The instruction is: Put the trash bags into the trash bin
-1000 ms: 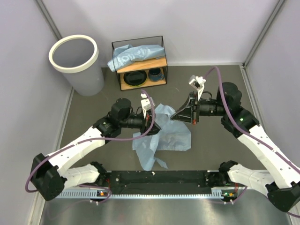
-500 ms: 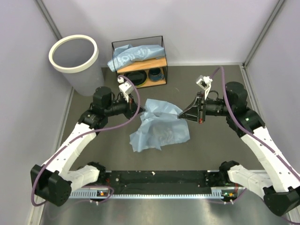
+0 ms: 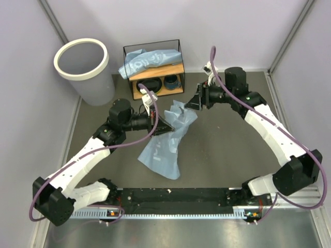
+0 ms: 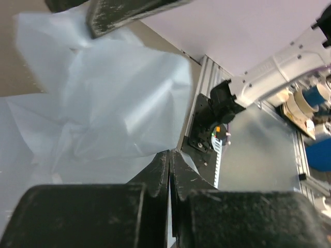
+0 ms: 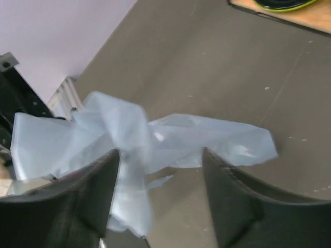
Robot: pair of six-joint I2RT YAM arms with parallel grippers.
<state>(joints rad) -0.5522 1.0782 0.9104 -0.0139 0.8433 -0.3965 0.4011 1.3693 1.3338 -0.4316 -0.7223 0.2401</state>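
Nothing showed inside the trash bin (image 3: pixel 83 41) at the far left, so the task looked barely begun. One trash bag (image 3: pixel 161 151) was at the middle of the table (image 3: pixel 232 150), pinched by the left fingers (image 4: pixel 155 178), which were pressed together on its film. The right fingers (image 5: pixel 72 201) stood spread, gripping nothing, just beside its far tip. The bag was drawn out long, its axis running from near the shelf (image 3: pixel 176 68) diagonally toward the arms' bases. A second bag (image 3: pixel 147 61) lay atop the shelf.
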